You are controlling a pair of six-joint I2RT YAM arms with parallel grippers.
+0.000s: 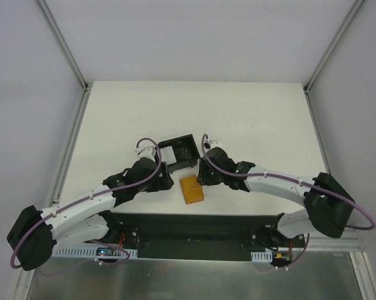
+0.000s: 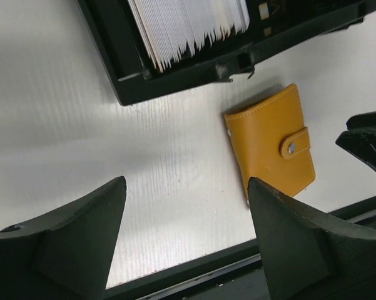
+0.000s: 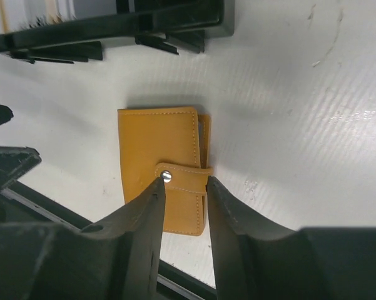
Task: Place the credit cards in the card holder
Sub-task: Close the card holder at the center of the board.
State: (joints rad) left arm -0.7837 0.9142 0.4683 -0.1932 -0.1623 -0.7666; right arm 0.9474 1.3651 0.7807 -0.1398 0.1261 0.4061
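A black open-topped box sits on the white worktop (image 1: 250, 112) near its middle, just beyond the two wrists and between them. The left wrist view shows the white ridged insert (image 2: 188, 25) along one side of the box.

A tan-orange wallet (image 1: 192, 189) lies flat on the worktop just nearer the arm bases than the box. It is close to the box but apart from it, with a strip of bare surface between them. Its strap is snapped shut, and no loose cards can be made out.

The left fingers (image 2: 87, 219) are spread wide with nothing between them. They hang over bare worktop, with the wallet off to the side of one tip.

The right fingers (image 3: 137, 219) stand only narrowly parted, and the wallet's snap and strap show through the gap. They do not appear to grasp anything. In the left wrist view they sit just beside the wallet, not touching it.
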